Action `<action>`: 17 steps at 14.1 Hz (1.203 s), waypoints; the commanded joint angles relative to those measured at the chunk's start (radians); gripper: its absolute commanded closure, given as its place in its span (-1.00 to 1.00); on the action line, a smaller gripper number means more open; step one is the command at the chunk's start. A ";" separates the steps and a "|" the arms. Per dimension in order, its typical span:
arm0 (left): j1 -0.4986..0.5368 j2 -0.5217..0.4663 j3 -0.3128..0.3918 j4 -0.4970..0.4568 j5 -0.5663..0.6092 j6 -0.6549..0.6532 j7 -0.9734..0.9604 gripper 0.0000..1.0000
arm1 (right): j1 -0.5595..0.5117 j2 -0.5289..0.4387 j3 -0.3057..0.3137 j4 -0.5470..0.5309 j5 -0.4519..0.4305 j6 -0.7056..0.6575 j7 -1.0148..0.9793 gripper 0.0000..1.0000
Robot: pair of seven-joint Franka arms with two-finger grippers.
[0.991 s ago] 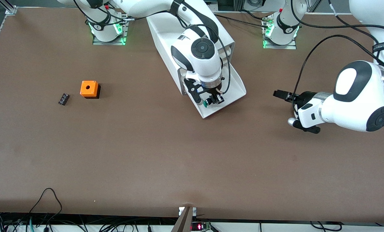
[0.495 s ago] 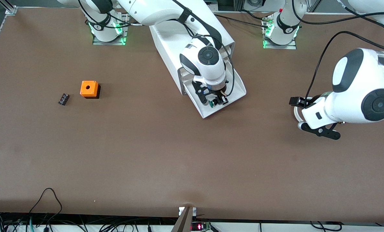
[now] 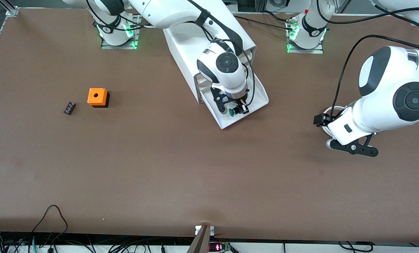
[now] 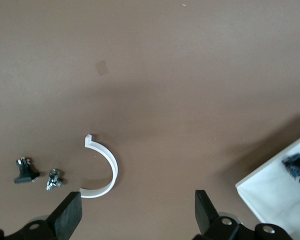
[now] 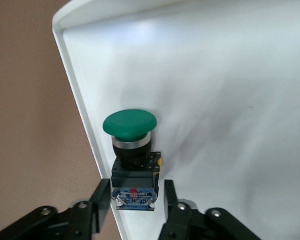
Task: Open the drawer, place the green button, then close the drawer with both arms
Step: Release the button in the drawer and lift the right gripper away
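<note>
Green-capped black push button [image 5: 132, 150] looks light and stiff; my right gripper [image 5: 134, 202] stands narrowly parted around its body, inside the white plastic drawer [image 3: 255, 100]. My left gripper [image 4: 136, 212] waits wide open over the table.

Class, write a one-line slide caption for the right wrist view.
Right gripper sets the green-capped button in the pulled-out white drawer, fingers parted around its black body.

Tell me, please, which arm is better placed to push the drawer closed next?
Probably the left. The left gripper hangs open and empty over the table beside the open drawer, while the right gripper is down inside it, fingers just parted around the green button.
</note>
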 commanded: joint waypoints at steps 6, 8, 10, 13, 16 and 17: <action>0.013 -0.266 -0.007 -0.475 0.021 0.413 -0.101 -0.99 | -0.065 -0.038 -0.021 0.099 -0.003 -0.074 -0.044 -1.00; 0.011 -0.274 -0.007 -0.520 0.019 0.440 -0.210 -0.98 | -0.122 -0.081 -0.020 0.099 -0.004 -0.136 -0.188 -1.00; 0.001 -0.257 -0.009 -0.540 0.018 0.447 -0.322 -0.96 | -0.176 -0.113 -0.020 0.096 0.001 -0.192 -0.373 -1.00; -0.002 -0.214 -0.044 -0.605 0.004 0.580 -0.489 -0.96 | -0.289 -0.170 -0.020 0.090 0.010 -0.353 -0.666 -1.00; -0.004 -0.148 -0.102 -0.678 0.004 0.738 -0.655 -0.96 | -0.412 -0.213 -0.020 0.055 0.072 -0.445 -0.924 -1.00; -0.004 -0.117 -0.136 -0.687 0.004 0.783 -0.728 -0.96 | -0.441 -0.236 -0.021 0.017 0.073 -0.453 -1.008 -1.00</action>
